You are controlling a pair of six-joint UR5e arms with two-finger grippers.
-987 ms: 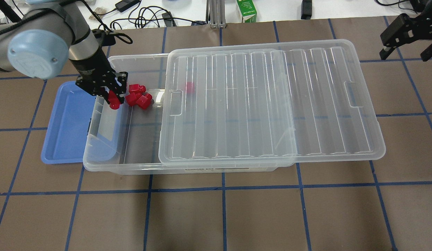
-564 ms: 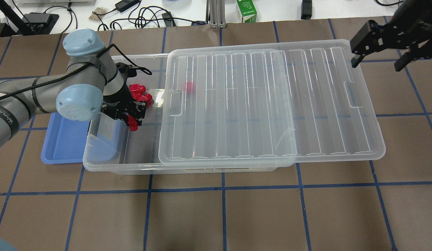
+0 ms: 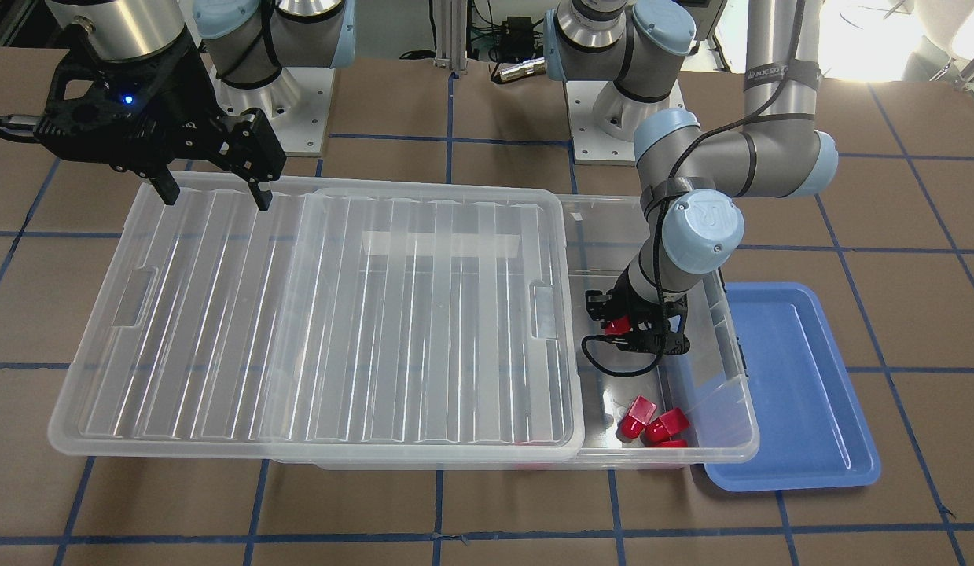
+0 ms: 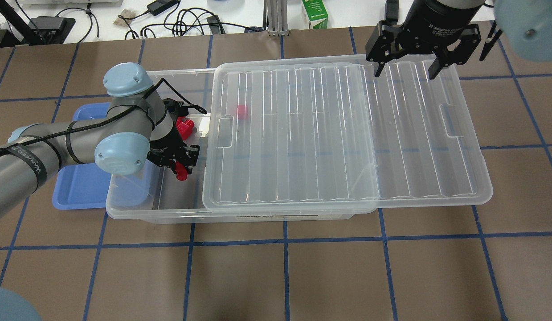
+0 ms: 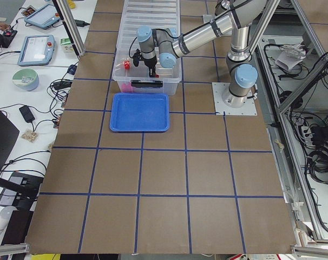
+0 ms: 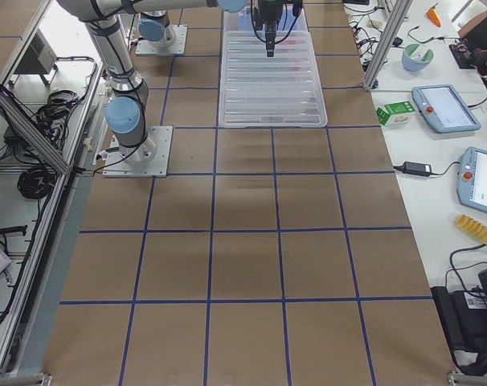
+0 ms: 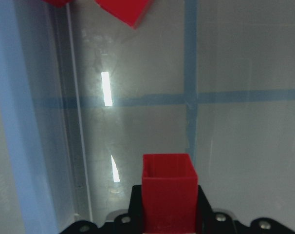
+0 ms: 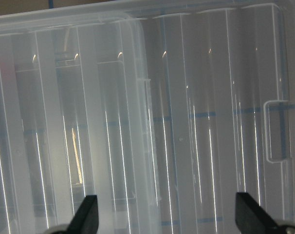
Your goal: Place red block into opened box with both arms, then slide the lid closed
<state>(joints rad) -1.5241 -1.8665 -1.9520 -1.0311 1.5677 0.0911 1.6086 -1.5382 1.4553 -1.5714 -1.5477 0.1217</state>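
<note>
My left gripper is shut on a red block inside the open left end of the clear box. The left wrist view shows that red block between the fingers, over the box floor. In the front view the left gripper hangs low in the box. The ribbed lid covers most of the box and overhangs its right end. My right gripper stands open above the lid's far edge. The front view shows the right gripper there too, over the lid.
Other red blocks lie in the box's far left corner, and one red block shows through the lid. A blue tray sits against the box's left end. Cables and a green carton lie beyond the table's far edge.
My left gripper carried the red block from the box's left rim further right and nearer, deeper into the box. My right gripper swung left from the far right corner to over the lid's far edge.
</note>
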